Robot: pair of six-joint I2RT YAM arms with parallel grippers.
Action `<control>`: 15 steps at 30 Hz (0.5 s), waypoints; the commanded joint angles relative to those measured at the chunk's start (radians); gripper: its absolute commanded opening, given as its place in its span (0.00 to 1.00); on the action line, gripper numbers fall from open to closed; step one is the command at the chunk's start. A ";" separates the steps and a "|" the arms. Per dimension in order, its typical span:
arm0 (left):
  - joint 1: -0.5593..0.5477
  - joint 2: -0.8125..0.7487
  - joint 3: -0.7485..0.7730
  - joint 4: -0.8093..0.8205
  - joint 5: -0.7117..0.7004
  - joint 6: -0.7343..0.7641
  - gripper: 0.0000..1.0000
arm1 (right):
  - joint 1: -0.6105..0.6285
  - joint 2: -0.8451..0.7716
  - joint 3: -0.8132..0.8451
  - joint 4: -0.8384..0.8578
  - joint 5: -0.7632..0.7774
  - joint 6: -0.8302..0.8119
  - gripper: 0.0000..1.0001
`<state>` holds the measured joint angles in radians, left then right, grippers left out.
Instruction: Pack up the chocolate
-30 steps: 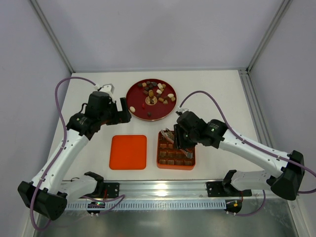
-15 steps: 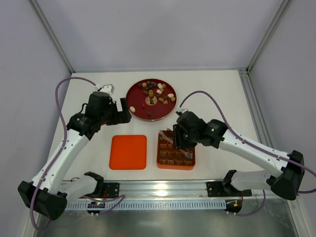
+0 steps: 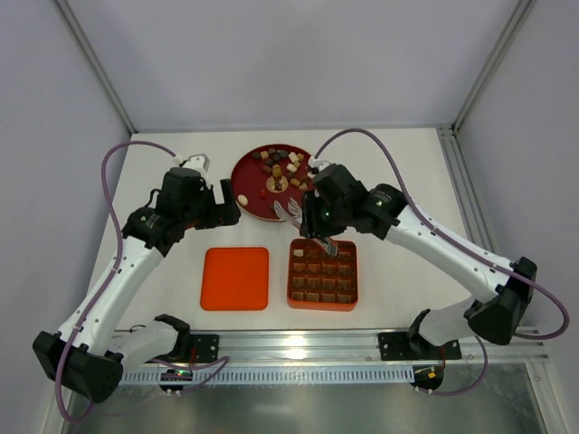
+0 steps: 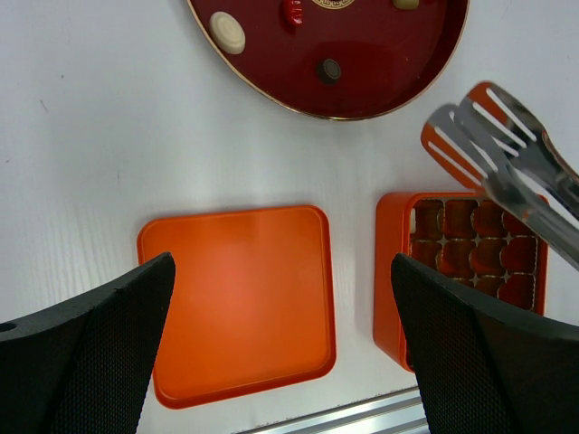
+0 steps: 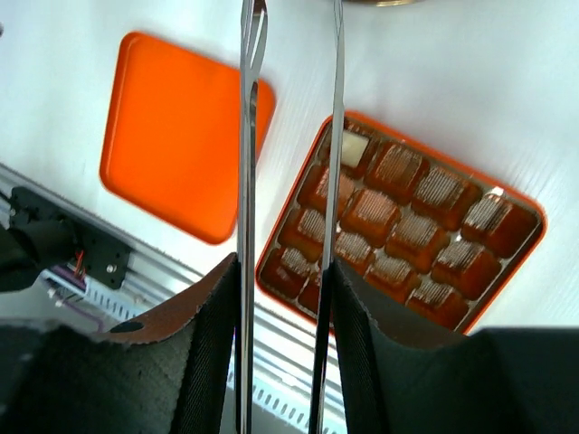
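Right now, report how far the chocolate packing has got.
Done: most cells of the orange box appear to hold chocolate. In hand: the right gripper grips the tweezers, their tips apparently empty, between box and plate. Left: more pieces lie on the plate, and the lid lies beside the box.

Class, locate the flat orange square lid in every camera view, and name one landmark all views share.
Top external: the flat orange square lid sits low, centre-left.
Left wrist: the lid fills the lower left-centre.
Right wrist: the lid lies upper left.
Shared landmark: the orange gridded box beside it.
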<state>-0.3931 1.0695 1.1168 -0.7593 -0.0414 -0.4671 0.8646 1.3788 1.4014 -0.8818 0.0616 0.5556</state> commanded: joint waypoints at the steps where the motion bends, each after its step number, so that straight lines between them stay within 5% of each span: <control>1: -0.001 -0.002 0.031 0.014 -0.003 0.007 1.00 | -0.058 0.103 0.093 0.049 -0.019 -0.094 0.45; 15: -0.001 0.015 0.103 -0.038 -0.021 0.038 1.00 | -0.130 0.600 0.574 0.009 0.006 -0.209 0.42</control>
<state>-0.3931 1.0836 1.1732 -0.7837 -0.0452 -0.4553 0.7376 1.9629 1.8797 -0.8665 0.0570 0.3851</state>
